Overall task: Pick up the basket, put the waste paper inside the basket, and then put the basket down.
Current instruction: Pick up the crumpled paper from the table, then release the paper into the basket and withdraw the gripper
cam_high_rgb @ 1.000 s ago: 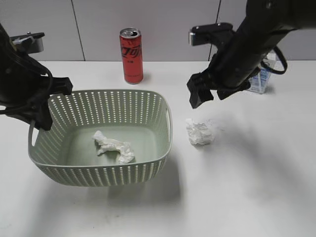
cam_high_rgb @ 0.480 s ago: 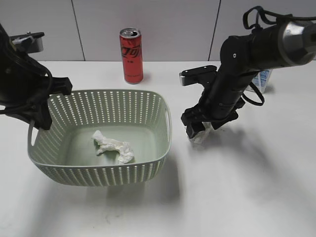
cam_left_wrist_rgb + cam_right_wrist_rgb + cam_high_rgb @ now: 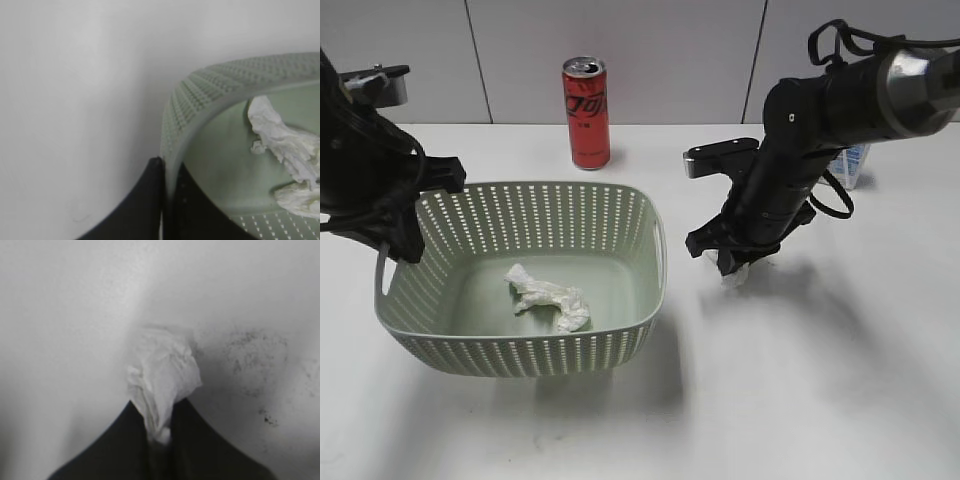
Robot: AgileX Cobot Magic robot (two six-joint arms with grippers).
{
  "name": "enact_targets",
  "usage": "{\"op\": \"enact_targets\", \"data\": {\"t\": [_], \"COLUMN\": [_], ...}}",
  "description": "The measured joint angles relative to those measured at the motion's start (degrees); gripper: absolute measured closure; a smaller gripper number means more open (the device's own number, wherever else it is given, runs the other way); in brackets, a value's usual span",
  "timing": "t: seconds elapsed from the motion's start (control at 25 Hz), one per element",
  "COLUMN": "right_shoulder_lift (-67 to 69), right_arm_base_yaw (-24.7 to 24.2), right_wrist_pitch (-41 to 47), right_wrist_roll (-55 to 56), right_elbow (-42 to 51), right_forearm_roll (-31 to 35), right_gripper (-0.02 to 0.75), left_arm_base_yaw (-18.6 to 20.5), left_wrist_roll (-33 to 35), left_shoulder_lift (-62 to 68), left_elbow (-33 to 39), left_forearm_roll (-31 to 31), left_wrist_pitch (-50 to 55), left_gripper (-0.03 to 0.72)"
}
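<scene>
The sage-green slotted basket (image 3: 620, 215) is on the left of the table, its left rim held by my left gripper (image 3: 400, 240), which is shut on the wall (image 3: 172, 130). Crumpled white waste paper (image 3: 550, 298) lies inside it, also in the left wrist view (image 3: 287, 150). My right gripper (image 3: 732, 262) is closing on another white paper wad (image 3: 734, 273), just right of the basket and close above the table. In the right wrist view the wad (image 3: 162, 375) sticks out from between the black fingers (image 3: 125, 440).
A red drink can (image 3: 586, 112) stands behind the basket. A white-and-blue carton (image 3: 850, 165) stands at the back right, partly behind my right arm. The table's front and right parts are bare white surface.
My right arm came down onto the paper wad beside the basket and is closing on it. The left arm and basket have not moved.
</scene>
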Motion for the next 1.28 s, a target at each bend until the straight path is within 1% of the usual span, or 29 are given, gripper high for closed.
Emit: {"op": "enact_targets", "data": {"t": [0.08, 0.24, 0.44, 0.52, 0.6, 0.68, 0.8, 0.88, 1.0, 1.04, 1.12, 1.2, 1.28], "right_shoulder_lift": [-0.24, -4.27, -16.21, -21.19, -25.79, -29.82, -32.72, -32.86, -31.79, -31.29, -29.68, -27.81, -25.88], "right_arm_base_yaw": [0.0, 0.0, 0.0, 0.15, 1.04, 3.02, 7.45, 10.96, 15.3, 16.41, 17.75, 18.24, 18.36], "right_wrist_pitch": [0.39, 1.35, 2.52, 2.97, 3.37, 3.76, 3.9, 3.72, 1.5, 0.37, -1.19, -1.63, -1.9], "right_wrist_roll": [0.44, 0.9, 0.9, 0.15, -2.57, -7.35, -12.5, -13.89, -14.53, -14.62, -14.75, -14.74, -14.74], "right_elbow": [-0.12, -0.12, -0.12, -0.12, -0.18, -0.18, -0.24, -0.24, -0.18, -0.18, -0.18, -0.18, -0.18], "right_forearm_roll": [-0.06, -0.87, -0.83, 0.39, 3.56, 7.86, 13.65, 15.3, 15.95, 16.09, 16.14, 16.29, 16.47], "right_gripper": [0.715, 0.718, 0.722, 0.722, 0.722, 0.722, 0.723, 0.724, 0.72, 0.711, 0.667, 0.57, 0.448], "left_arm_base_yaw": [0.0, 0.0, 0.0, 0.0, 0.0, 0.0, 0.0, 0.0, 0.0, 0.0, 0.0, 0.0, 0.0], "left_wrist_roll": [0.1, 0.13, 0.14, 0.03, 0.13, -0.01, 0.14, 0.05, 0.01, 0.04, 0.1, 0.09, 0.1], "left_shoulder_lift": [0.0, 0.0, 0.0, 0.0, 0.0, 0.0, 0.0, 0.0, 0.0, 0.0, 0.0, 0.0, 0.0], "left_elbow": [0.0, 0.0, 0.0, 0.0, 0.0, 0.0, 0.0, 0.0, 0.0, 0.0, 0.0, 0.0, 0.0], "left_forearm_roll": [0.06, 0.11, 0.17, 0.17, 0.17, 0.17, 0.11, 0.11, 0.07, 0.07, 0.0, 0.0, 0.0], "left_wrist_pitch": [0.0, 0.0, 0.05, 0.05, 0.05, 0.05, 0.37, 0.54, 0.54, 0.6, 0.94, 1.13, 1.19], "left_gripper": [0.683, 0.683, 0.683, 0.683, 0.683, 0.683, 0.683, 0.683, 0.683, 0.683, 0.683, 0.683, 0.683]}}
